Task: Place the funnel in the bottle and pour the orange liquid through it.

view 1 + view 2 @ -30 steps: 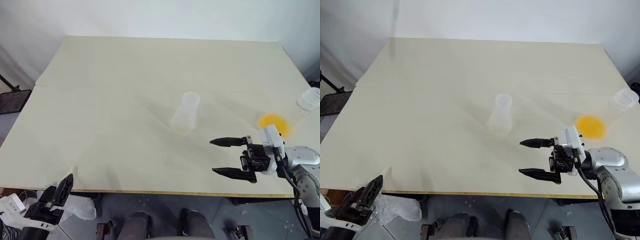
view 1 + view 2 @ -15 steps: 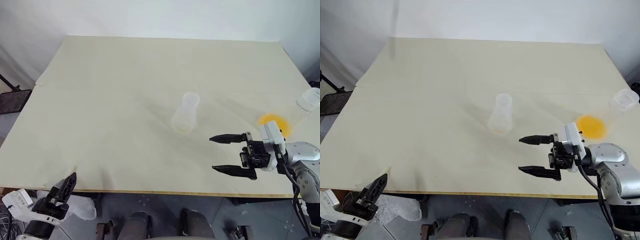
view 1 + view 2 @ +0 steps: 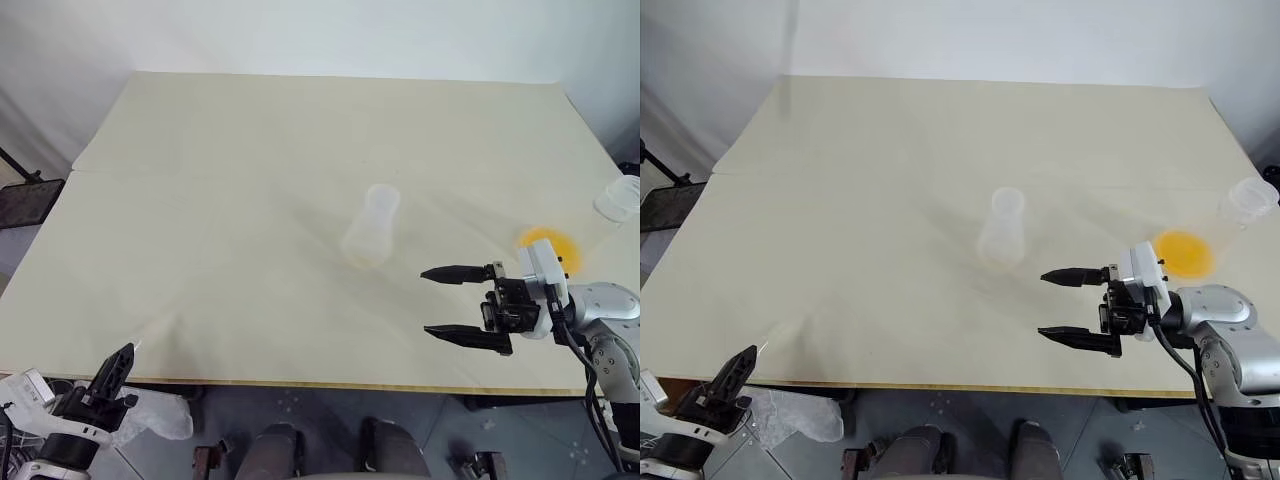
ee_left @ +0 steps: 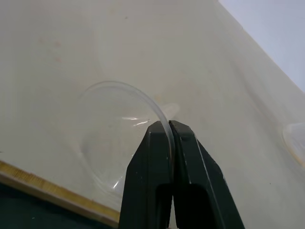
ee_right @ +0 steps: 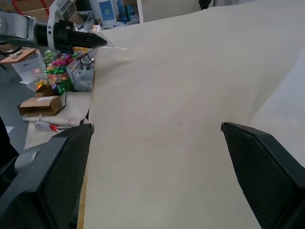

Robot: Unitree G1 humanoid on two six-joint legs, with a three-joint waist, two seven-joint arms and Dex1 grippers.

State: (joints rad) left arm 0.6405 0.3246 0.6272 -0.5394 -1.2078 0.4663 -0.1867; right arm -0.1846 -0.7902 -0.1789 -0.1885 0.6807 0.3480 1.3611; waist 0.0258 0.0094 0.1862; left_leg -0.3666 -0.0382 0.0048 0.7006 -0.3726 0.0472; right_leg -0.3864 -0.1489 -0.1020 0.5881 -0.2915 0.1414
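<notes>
At near table edge, left gripper (image 4: 170, 125) pinching rim of small clear plastic cone funnel (image 4: 112, 131), right gripper (image 3: 455, 303) wide open, empty; thin hold likely to slip or tilt cone short of translucent colourless flask-like bottle (image 3: 371, 228).

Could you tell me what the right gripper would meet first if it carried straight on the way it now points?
Probably nothing: the right gripper, jaws open, points across bare table near the front edge, passing in front of the bottle, though depth is unclear.
</notes>
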